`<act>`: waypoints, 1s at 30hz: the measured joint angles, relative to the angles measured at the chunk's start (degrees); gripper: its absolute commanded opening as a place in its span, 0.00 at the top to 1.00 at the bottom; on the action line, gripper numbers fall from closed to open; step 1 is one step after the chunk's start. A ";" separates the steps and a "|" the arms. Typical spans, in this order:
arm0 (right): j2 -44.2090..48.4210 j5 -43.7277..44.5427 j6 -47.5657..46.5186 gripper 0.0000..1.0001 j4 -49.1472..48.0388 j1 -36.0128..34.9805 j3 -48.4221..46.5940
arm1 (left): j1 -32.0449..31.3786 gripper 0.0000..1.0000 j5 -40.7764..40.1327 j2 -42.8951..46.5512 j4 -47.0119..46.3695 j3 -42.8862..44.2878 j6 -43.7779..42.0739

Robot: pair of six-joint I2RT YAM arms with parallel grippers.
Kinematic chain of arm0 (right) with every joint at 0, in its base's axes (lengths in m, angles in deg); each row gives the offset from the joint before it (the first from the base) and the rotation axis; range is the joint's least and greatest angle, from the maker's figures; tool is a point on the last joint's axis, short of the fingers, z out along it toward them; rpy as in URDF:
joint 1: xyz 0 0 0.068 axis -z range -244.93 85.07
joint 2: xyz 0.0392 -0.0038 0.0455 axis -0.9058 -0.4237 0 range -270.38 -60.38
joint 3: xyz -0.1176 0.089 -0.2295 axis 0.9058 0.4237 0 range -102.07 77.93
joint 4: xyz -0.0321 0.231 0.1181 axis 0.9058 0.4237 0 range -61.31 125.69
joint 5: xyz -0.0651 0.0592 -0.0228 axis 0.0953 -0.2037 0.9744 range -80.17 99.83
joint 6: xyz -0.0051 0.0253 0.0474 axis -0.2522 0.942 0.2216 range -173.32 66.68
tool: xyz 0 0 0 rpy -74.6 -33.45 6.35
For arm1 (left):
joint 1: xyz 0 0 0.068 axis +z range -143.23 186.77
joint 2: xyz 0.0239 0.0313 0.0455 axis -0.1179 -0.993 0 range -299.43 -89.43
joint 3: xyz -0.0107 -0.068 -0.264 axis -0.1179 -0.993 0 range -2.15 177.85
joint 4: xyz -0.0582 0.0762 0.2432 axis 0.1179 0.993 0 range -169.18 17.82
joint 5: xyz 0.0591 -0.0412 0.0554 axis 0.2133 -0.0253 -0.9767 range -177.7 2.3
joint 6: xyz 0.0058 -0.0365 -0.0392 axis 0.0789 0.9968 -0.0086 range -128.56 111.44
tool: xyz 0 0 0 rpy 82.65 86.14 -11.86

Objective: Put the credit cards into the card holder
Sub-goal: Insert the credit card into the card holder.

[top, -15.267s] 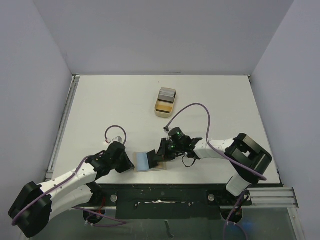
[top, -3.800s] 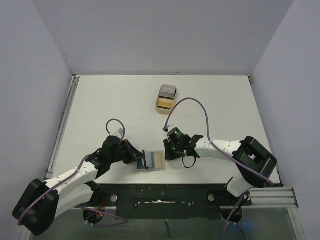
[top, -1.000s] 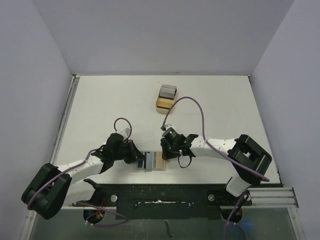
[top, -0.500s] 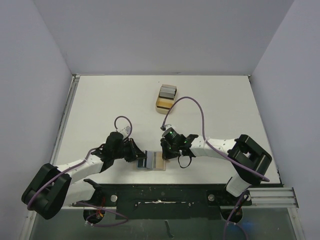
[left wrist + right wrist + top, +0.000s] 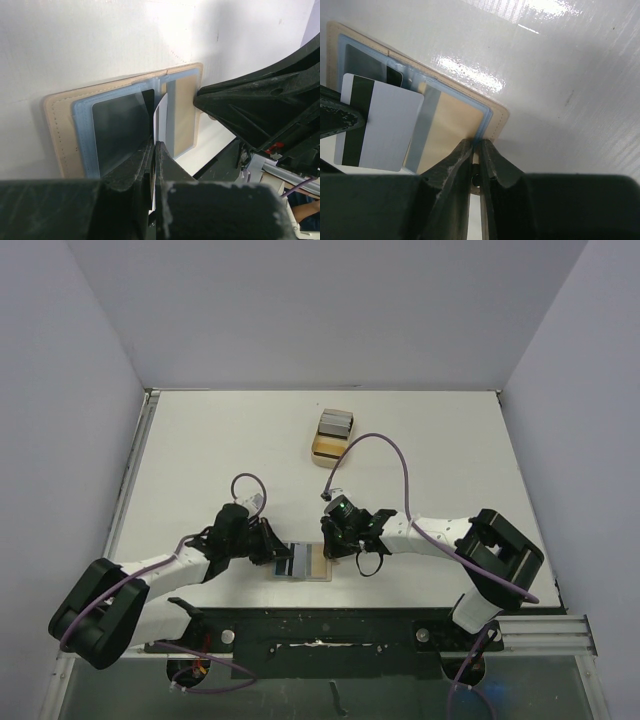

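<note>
Here, card holder (image 5: pixel 305 563) lies open on table (image 5: pixel 430 440) at approx 6 o'clock, R claw (image 5: pixel 476 150) pinched shut on its 3 o'clock edge, L claw (image 5: pixel 154 152) clamped on white striped card (image 5: pixel 385 122) held edge-on over holder's middle, tan tray (image 5: pixel 322 462) at 12.

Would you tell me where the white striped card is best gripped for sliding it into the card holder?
Pinch the white striped card by its striped end, coming from the left as the left gripper does; its plain end is then free to enter the card holder, which the right gripper holds.
</note>
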 measured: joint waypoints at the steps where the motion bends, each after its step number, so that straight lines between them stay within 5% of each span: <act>1: 0.00 0.00 0.00 0.88 0.00 0.00 0.00 | 0.00 1.00 -0.02 0.00 0.20 0.09 -0.13; 16: 0.00 0.00 -0.02 0.89 -0.26 0.00 0.13 | 0.61 1.00 -2.51 4.70 4.63 1.07 -1.16; 30: 0.07 -0.04 0.00 0.89 -1.01 0.00 0.55 | 0.63 1.00 -0.52 -1.11 -2.36 -0.07 -0.66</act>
